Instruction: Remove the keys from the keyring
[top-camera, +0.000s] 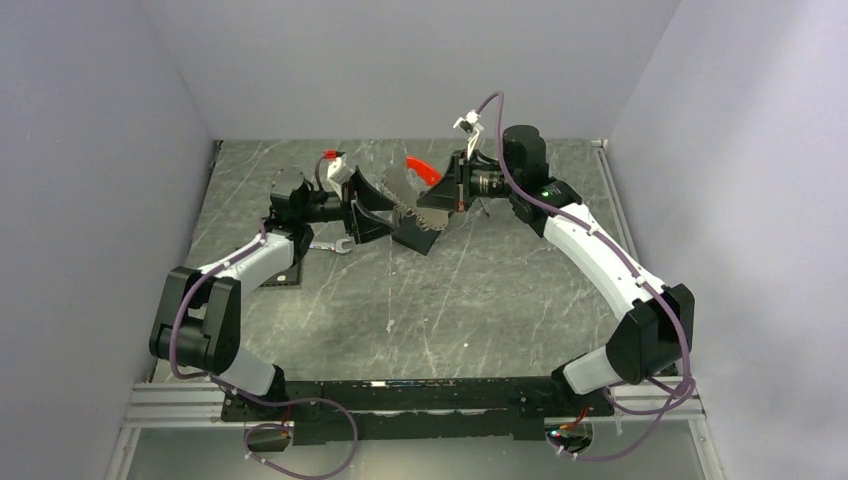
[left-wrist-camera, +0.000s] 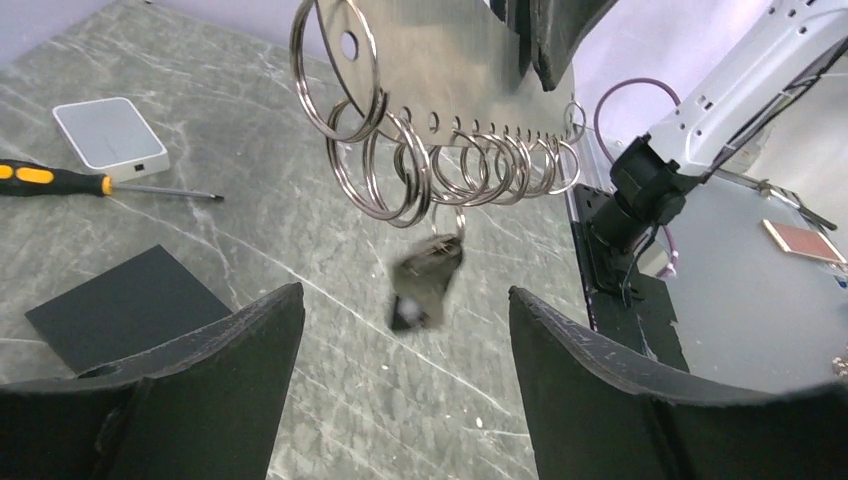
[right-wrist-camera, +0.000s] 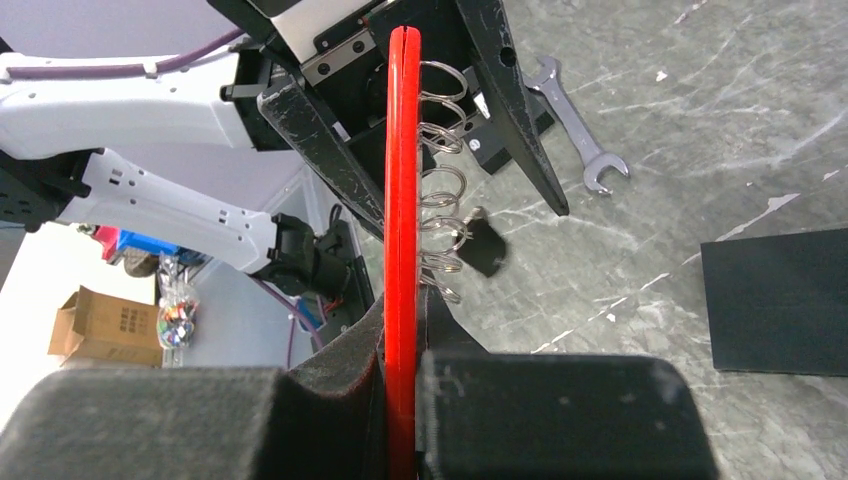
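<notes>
My right gripper (right-wrist-camera: 402, 345) is shut on the keyring (right-wrist-camera: 402, 200), gripping its red band edge-on and holding it up above the table. In the left wrist view the keyring (left-wrist-camera: 430, 60) shows a silvery plate with several metal rings (left-wrist-camera: 400, 170) strung along its lower edge. A small key with a black head (left-wrist-camera: 428, 278) hangs from one ring and is blurred; it shows again as the key (right-wrist-camera: 484, 245) beside the red band. My left gripper (left-wrist-camera: 405, 295) is open just below the rings, its fingers (right-wrist-camera: 320, 140) on either side of the keyring and touching nothing. From above, the two grippers meet at the keyring (top-camera: 423, 168).
A white box (left-wrist-camera: 110, 135) and a yellow-and-black-handled screwdriver (left-wrist-camera: 60, 180) lie on the right of the table. A black pad (left-wrist-camera: 120, 305) lies under the left arm, with a silver wrench (right-wrist-camera: 575, 120) close by. A second black pad (right-wrist-camera: 780, 300) lies flat on the table.
</notes>
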